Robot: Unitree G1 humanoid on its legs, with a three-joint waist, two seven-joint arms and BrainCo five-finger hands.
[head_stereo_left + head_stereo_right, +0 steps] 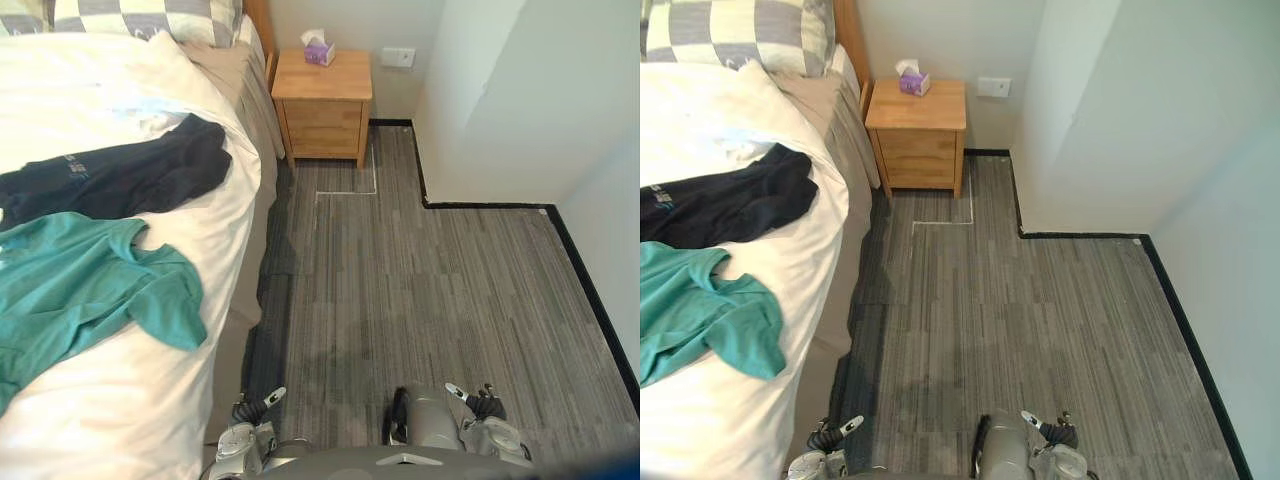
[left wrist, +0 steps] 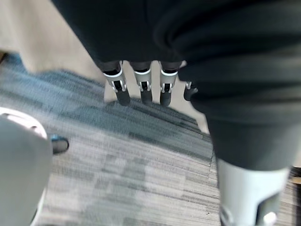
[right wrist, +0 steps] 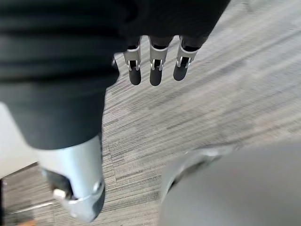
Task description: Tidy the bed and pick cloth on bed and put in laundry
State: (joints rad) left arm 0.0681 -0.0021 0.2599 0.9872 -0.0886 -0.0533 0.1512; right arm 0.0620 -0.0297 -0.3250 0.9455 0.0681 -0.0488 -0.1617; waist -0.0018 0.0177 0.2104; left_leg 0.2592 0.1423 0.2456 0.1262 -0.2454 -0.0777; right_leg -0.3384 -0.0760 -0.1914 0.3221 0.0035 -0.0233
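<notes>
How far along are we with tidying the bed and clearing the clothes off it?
Nothing looks done yet. The teal shirt and the dark garment lie spread on the rumpled white duvet. Nothing is in hand: the left hand and right hand hang open and empty over the floor. Left to do: pick up both garments, take them to the laundry and smooth the duvet.

The left hand (image 2: 141,87), under its dark ribbed cover, hangs with its silver, dark-tipped fingers (image 2: 123,89) straight and relaxed, holding nothing, above a grey streaked plank floor (image 2: 141,160). Past the fingers, the bed's pale beige cloth hangs down to that floor.
</notes>
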